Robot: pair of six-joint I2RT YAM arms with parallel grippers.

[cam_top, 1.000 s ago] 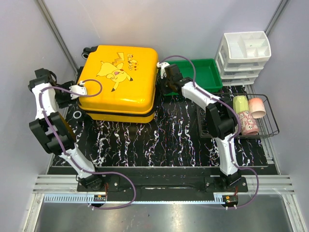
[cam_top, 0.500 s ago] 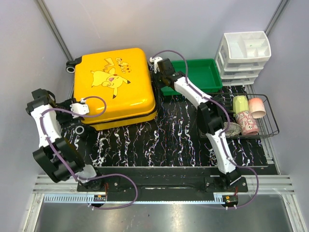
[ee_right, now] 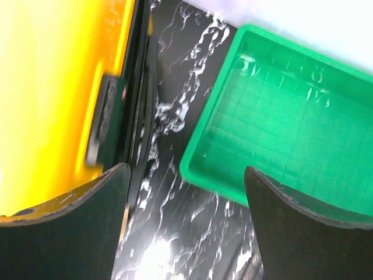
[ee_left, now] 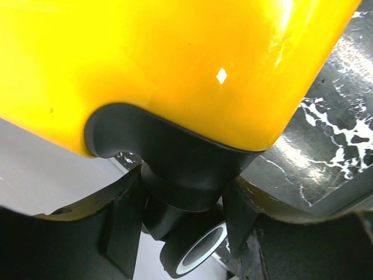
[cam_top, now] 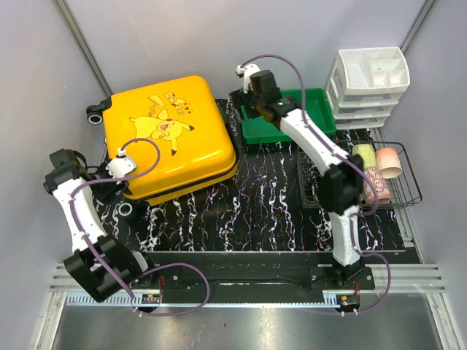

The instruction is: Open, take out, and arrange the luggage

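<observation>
Opening step; luggage [cam_top: 164, 135] lies shut; left end effector [ee_left: 183, 210] straddles a wheel [ee_left: 195, 254], grip unclear; right end effector [ee_right: 186, 169] released; next, probably the side lock [ee_right: 105, 119].

We see the overhead view brightly and evenly lit from above, sharp except for the motion-blurred right arm, with only short, soft shadows. A pale sheen runs along the 4 o'clock edge of the glossy bright yellow hard-shell suitcase [cam_top: 166, 138]. In the left wrist view its shell burns out white at 1 o'clock, and the bottom falls into deep shadow. In the right wrist view the yellow side smears at 9 o'clock, the green plastic tray [ee_right: 280, 134] reads crisper, and glare whitens the black marbled tabletop [ee_right: 192, 233] at 6 o'clock.
</observation>
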